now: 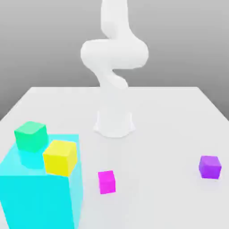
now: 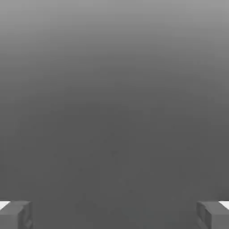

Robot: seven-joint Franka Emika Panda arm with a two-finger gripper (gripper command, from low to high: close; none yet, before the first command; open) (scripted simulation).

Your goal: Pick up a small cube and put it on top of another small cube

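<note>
A white table [image 1: 179,116] against a plain grey backdrop [image 1: 44,40].

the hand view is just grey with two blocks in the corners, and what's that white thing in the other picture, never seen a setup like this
It is a simulated robot arm, the white column standing on a white table. The exterior view comes from a camera off the arm. On the table lie a small magenta cube and a small purple cube. At the exterior view's left, a big cyan block carries a green cube and a yellow cube. The hand view comes from a camera on the arm's hand: the two grey blocks are its fingers, jaws wide apart, holding nothing, facing plain grey background.
</note>
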